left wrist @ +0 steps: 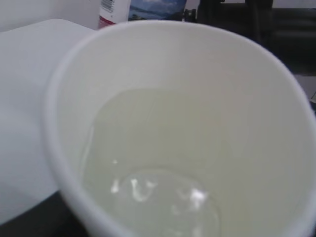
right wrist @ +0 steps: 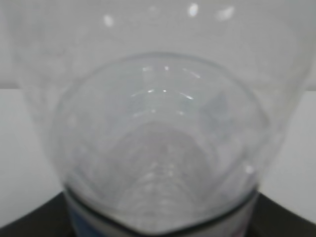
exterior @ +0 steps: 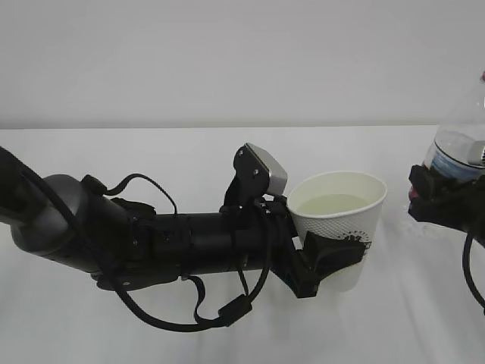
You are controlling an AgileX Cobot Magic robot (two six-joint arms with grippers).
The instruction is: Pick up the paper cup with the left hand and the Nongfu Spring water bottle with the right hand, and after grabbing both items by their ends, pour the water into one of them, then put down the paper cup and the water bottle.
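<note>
White tabletop [exterior: 189, 334] stretches across the scene and meets a plain pale wall behind it. Reaching in from the left of the exterior view, the left hand [exterior: 322, 262] lies almost level above the surface, with black cables looping under its forearm and a grey square plate [exterior: 267, 173] standing up near its wrist. Its black fingers [exterior: 337, 254] are clamped around the lower part of the paper cup [exterior: 341, 227], which is held upright and clear of the table, its dimpled wall and dark printed logo partly covered by the jaws. The cup holds the water [exterior: 327, 203], a pale pool seen well below the rim; the left wrist view looks straight down into it, where the liquid [left wrist: 158, 163] covers the bottom and catches a few bright glints. At the far right edge of the exterior view the right hand [exterior: 443, 199] grips the Nongfu Spring water bottle [exterior: 458, 148] around its body, jaws closed on it, the bottle standing roughly upright and well apart from the cup, with its upper part cut off by the frame. The right wrist view shows only the clear plastic of the bottle [right wrist: 158, 148] close up, with a strip of label at the bottom.
</note>
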